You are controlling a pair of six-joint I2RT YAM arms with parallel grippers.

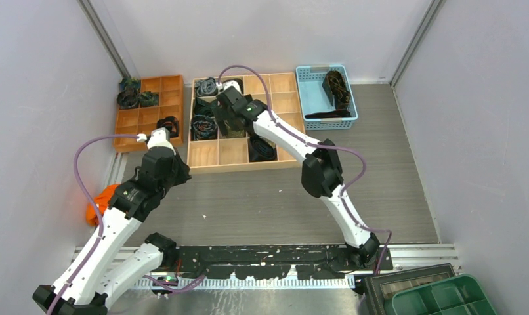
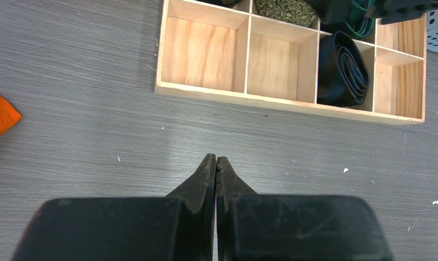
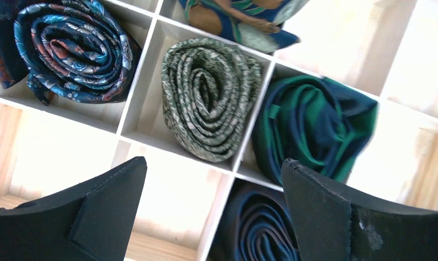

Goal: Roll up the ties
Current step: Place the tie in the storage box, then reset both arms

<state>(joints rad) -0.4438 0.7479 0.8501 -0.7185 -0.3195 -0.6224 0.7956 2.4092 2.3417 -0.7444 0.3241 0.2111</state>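
Olive-gold tie [image 3: 211,100] coiled, hidden overhead, right claw [image 3: 214,162] spread

Two wooden trays lie at the top of the overhead view: a darker tray [image 1: 134,123] left, a paler tray [image 1: 209,152] centre. One blue basket [image 1: 312,98] upper right. One orange cloth [image 1: 96,205] far left. The right wrist view shows five rolled ties [image 3: 211,98].

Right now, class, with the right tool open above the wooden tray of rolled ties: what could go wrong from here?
1. The olive coil looks loosely wound and could spring open in the wooden tray.
2. The right tool hangs close over the green-and-navy coil, which seems to bulge out of its cell; a sideways move could drag it out.
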